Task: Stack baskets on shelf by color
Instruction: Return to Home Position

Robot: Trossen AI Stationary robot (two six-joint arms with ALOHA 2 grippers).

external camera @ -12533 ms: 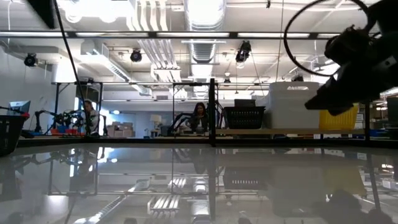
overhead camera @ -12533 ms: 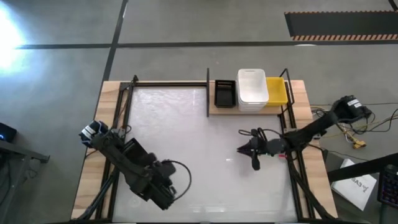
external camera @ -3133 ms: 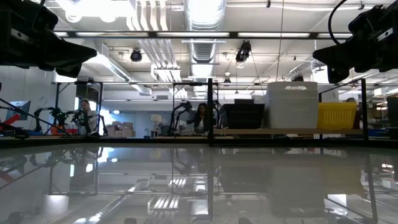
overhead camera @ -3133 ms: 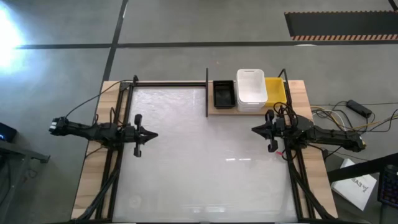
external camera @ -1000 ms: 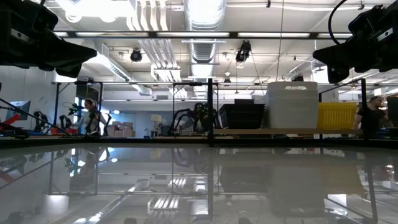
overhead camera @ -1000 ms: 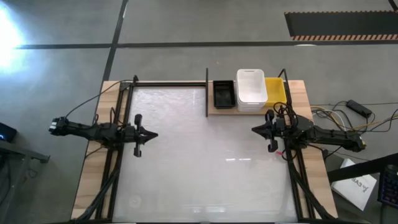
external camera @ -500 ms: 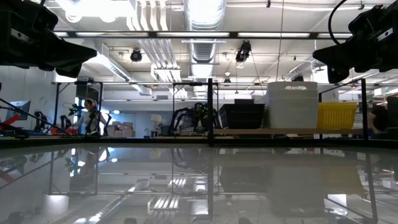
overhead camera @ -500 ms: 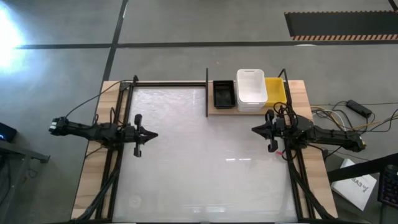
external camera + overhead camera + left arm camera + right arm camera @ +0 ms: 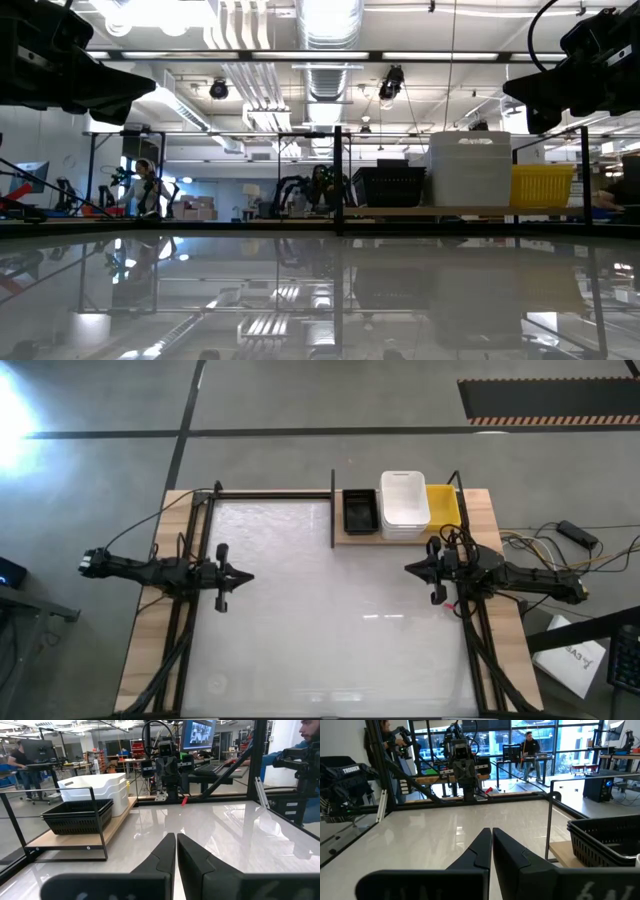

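Note:
The shelf [image 9: 360, 538], a pale wood board with black rods, stands at the table's far edge, right of the middle. On it sit the black baskets [image 9: 360, 510], the stacked white baskets [image 9: 405, 503] and the yellow baskets [image 9: 445, 505], side by side; they also show in the low view [image 9: 392, 186]. My left gripper [image 9: 250, 576] is shut and empty at the table's left edge, level, pointing right. My right gripper [image 9: 408, 569] is shut and empty at the right edge, pointing left, near the shelf's near side.
The white tabletop [image 9: 320, 620] lies bare between the two arms. Black frame rods [image 9: 333, 510] stand at the shelf's left end and along the table's far and side edges. People and workbenches show in the room beyond the table.

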